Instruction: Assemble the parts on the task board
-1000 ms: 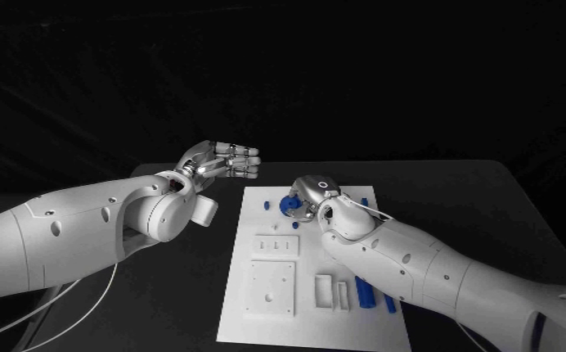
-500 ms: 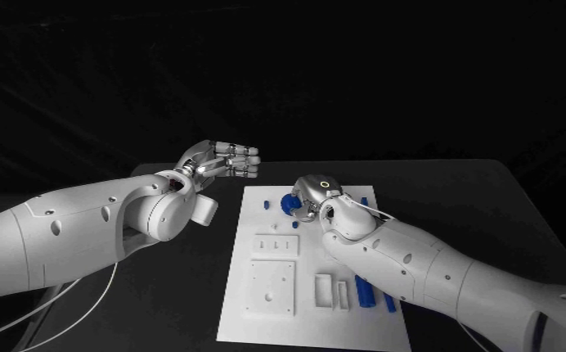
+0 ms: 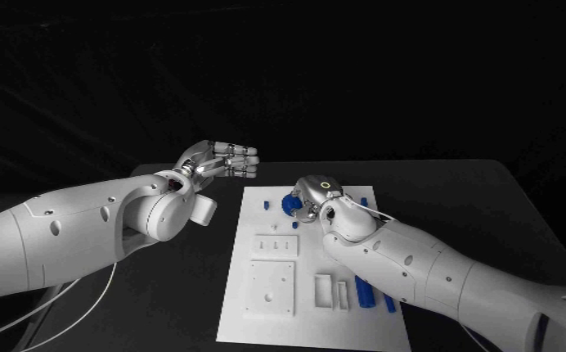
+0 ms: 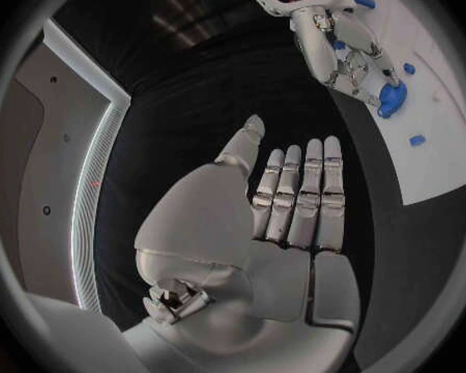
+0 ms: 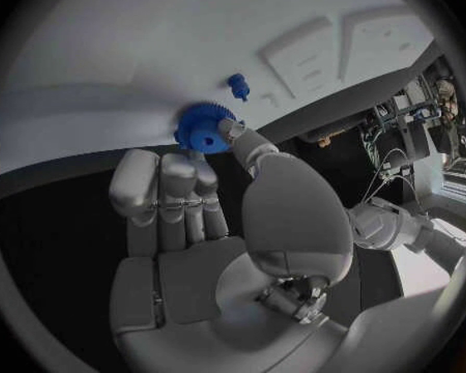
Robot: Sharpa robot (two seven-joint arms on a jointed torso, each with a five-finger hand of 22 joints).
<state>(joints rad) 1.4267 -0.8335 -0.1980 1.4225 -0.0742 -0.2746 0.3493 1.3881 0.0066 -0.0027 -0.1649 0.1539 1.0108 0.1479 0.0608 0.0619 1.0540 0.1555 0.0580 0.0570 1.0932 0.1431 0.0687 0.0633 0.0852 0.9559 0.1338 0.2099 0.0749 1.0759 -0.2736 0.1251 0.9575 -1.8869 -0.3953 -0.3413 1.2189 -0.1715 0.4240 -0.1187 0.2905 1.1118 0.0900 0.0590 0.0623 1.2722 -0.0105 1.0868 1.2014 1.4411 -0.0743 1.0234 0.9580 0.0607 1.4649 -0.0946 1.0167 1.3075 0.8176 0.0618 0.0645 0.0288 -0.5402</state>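
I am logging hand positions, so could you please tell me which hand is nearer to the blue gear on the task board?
The right hand: its fingertips touch the blue gear. The left hand is held off the task board, over the black table beside its far corner.

We see a black table point(image 3: 472, 188) under a white task board point(image 3: 309, 319). On the board lie bright blue parts: a toothed blue gear point(image 5: 203, 135) at the right hand's point(image 5: 196, 199) silver fingertips, a small blue peg point(image 5: 236, 82) beside it, and plain blue bars point(image 3: 366, 293) near the board's front edge. Raised white blocks point(image 3: 272, 286) match the board's own colour. Both arms are glossy white; the left hand point(image 4: 290, 203) is silver too, with pale fingertips and darker metal bands across the fingers.
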